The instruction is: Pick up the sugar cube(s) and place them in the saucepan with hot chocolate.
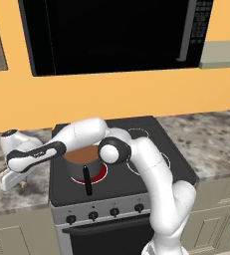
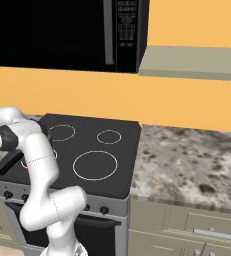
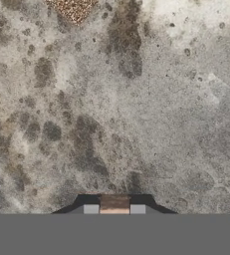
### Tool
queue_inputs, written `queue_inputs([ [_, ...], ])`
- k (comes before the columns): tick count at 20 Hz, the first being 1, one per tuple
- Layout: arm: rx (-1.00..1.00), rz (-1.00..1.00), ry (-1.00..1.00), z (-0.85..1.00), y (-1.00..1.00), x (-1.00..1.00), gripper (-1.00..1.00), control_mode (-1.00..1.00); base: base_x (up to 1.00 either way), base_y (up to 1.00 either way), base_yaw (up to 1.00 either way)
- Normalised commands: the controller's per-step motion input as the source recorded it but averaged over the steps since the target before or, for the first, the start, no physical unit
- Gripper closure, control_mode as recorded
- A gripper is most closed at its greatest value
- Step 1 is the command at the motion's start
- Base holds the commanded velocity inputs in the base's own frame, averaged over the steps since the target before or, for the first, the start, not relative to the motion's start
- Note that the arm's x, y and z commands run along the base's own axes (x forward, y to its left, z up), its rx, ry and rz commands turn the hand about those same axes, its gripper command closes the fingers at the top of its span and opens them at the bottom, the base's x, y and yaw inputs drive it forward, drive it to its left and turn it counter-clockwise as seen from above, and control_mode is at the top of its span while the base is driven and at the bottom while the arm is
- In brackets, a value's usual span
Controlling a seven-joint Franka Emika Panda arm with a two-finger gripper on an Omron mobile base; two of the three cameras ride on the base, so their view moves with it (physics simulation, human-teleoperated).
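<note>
Hand [image 3: 114, 209] low over desk [image 3: 136, 99], left of stove [image 1: 151, 144], clamped on sugar cube [image 3: 114, 204]: tan block sits between both pads. Saucepan [image 1: 81, 162] on front-left burner of stove, brown liquid inside, black handle pointing toward front. Second cube: on desk, just ahead of hand. Step in hand: pick-up, grip made. Next move, as judged: lift clear of desk, carry right over saucepan rim, release above liquid.

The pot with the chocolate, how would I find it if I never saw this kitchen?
Look under the black microwave to the black stove. On its front left burner, glowing red, sits the saucepan. It is round grey metal, holds brown liquid, and has a long black handle pointing forward.
</note>
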Motion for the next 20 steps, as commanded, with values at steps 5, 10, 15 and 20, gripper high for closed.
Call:
queue_inputs([
  [5, -0.02, 0.00, -0.07, 0.17, -0.11, -0.05, 1.00, -1.00, 0.00, 0.00, 0.00],
  [10, 0.00, 0.00, -0.14, 0.86, -0.32, -0.45, 1.00, -1.00, 0.00, 0.00, 0.00],
  [15, 0.01, 0.00, -0.16, 0.87, -0.44, -0.62, 1.00, -1.00, 0.00, 0.00, 0.00],
  [20, 0.00, 0.00, -0.11, 0.48, -0.74, -0.15, 1.00, -1.00, 0.00, 0.00, 0.00],
])
